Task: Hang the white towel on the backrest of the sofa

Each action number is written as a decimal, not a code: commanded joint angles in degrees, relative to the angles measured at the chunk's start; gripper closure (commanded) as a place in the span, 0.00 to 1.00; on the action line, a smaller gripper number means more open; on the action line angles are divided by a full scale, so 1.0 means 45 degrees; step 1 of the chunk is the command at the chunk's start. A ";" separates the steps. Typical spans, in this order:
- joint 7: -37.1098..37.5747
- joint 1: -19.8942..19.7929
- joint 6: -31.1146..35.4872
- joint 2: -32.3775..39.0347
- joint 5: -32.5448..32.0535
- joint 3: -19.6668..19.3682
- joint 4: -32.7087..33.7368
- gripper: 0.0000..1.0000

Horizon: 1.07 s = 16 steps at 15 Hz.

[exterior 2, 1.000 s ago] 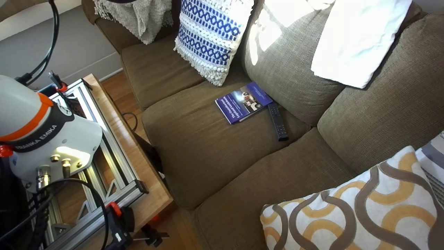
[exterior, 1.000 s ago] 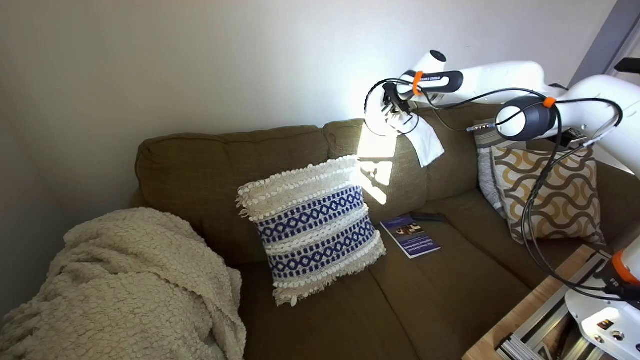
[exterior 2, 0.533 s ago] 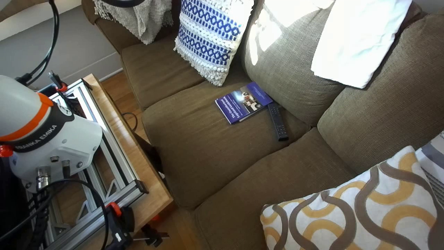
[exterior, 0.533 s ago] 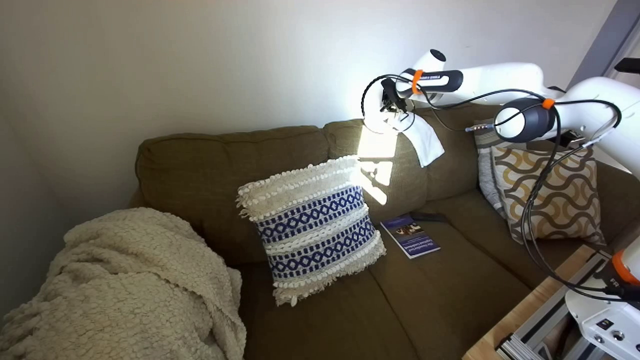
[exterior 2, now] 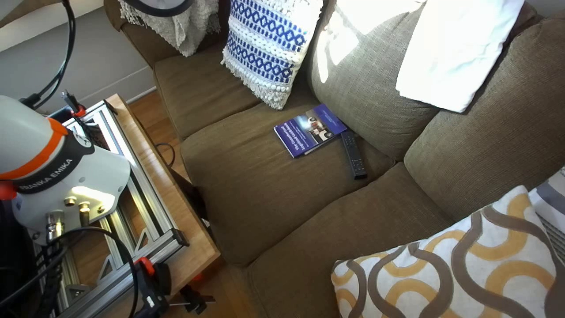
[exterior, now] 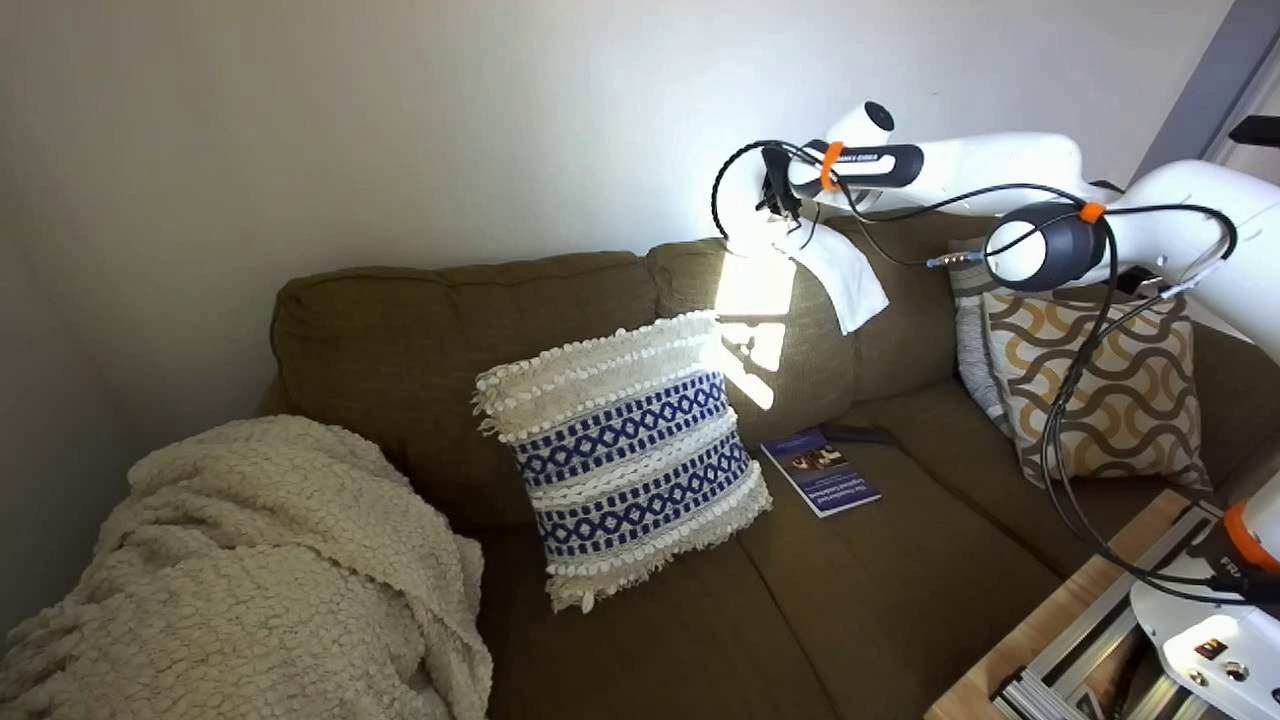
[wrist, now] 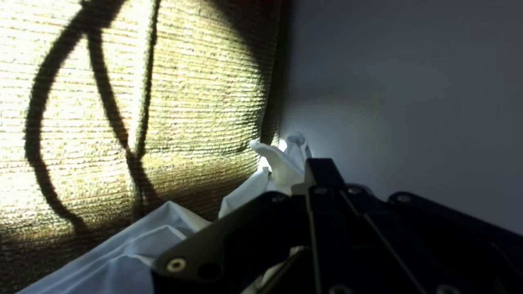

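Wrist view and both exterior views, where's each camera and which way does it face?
An exterior view: raised, near the cream blanket, facing the backrest; arm and part of the base show.
An exterior view: raised, near the yellow-patterned pillow, looking steeply down at the seat; base and some arm show.
Wrist view: at the arm's end, facing the backrest and wall up close; fingers show.
Both exterior views share the white towel, book and blue-patterned pillow.

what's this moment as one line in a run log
gripper: shut, apparently on white towel | drape: part hangs down front of sofa backrest | release: apparently pending | book, remote: on seat
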 commanded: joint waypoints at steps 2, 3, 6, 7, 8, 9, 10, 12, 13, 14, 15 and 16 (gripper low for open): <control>0.0771 0.0137 0.0463 0.0614 0.0291 0.0417 0.0626 1.00; 0.0828 0.0156 0.0519 0.0654 0.0337 0.0574 0.0691 1.00; 0.0884 0.0272 0.0788 0.0791 0.0340 0.0953 0.0816 1.00; 0.0844 0.0265 0.0882 0.0828 0.0353 0.1107 0.0860 1.00; 0.0906 0.0279 0.1063 0.0870 0.0307 0.1146 0.0875 1.00; 0.0984 0.0293 0.1305 0.0930 0.0225 0.1103 0.0900 1.00; 0.0991 0.0281 0.1420 0.0945 0.0214 0.1143 0.0891 1.00; 0.1004 0.0262 0.1685 0.0999 0.0186 0.1168 0.0885 1.00; 0.0963 0.0248 0.1695 0.0996 0.0164 0.1179 0.0870 0.74; 0.0969 0.0248 0.1775 0.1007 0.0157 0.1175 0.0871 0.72; 0.0994 0.0255 0.1822 0.0971 0.0134 0.1140 0.0860 0.67; 0.1000 0.0255 0.1832 0.0927 0.0128 0.1132 0.0846 0.60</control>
